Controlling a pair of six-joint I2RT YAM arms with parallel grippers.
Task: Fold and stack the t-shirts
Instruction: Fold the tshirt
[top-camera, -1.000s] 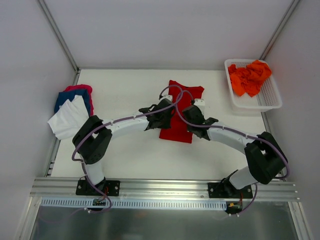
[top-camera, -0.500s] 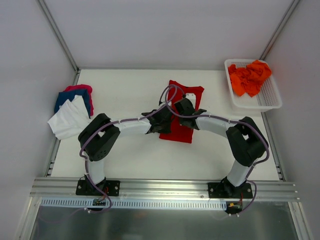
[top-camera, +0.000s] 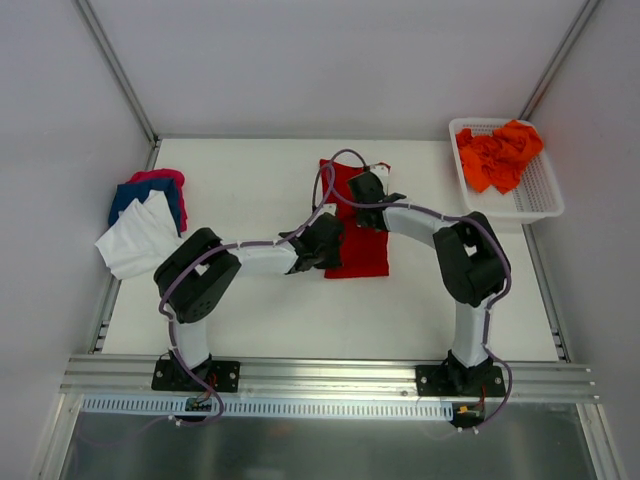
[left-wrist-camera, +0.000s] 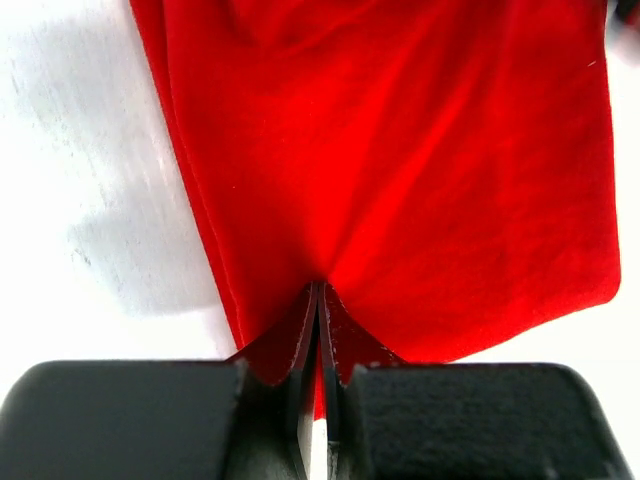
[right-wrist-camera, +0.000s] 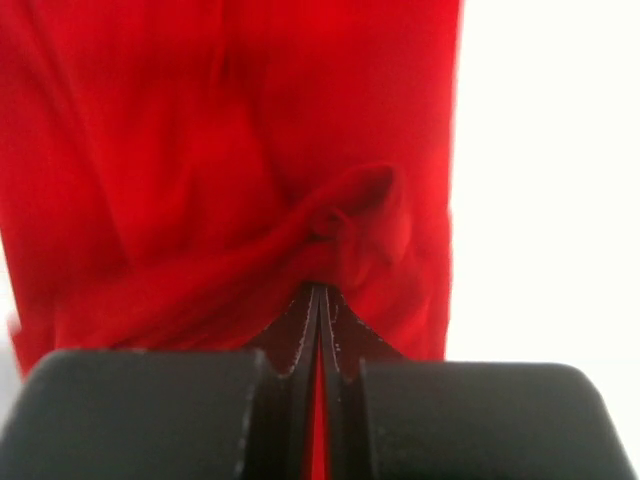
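Note:
A deep red t-shirt (top-camera: 365, 255) lies as a narrow lengthwise strip in the middle of the table. My left gripper (top-camera: 332, 240) sits at its near left edge, and the left wrist view shows it (left-wrist-camera: 320, 288) shut on a pinch of the red cloth (left-wrist-camera: 400, 150). Farther back, my right gripper (top-camera: 362, 192) is over the strip. The right wrist view shows it (right-wrist-camera: 320, 290) shut on a bunched fold of the same red cloth (right-wrist-camera: 200, 150). Several orange t-shirts (top-camera: 498, 155) lie crumpled in the basket. White (top-camera: 135, 240), blue (top-camera: 140, 195) and pink (top-camera: 160, 177) t-shirts are piled at the left edge.
The white mesh basket (top-camera: 538, 195) stands at the table's back right corner. Metal frame posts and white walls close in the table on the left, back and right. The arms' bases are on the rail at the near edge.
The right gripper has swung left and toward the back, shifting the shirt's back end to the left. The red shirt is now straighter. The left gripper kept its pinch at the near left edge.

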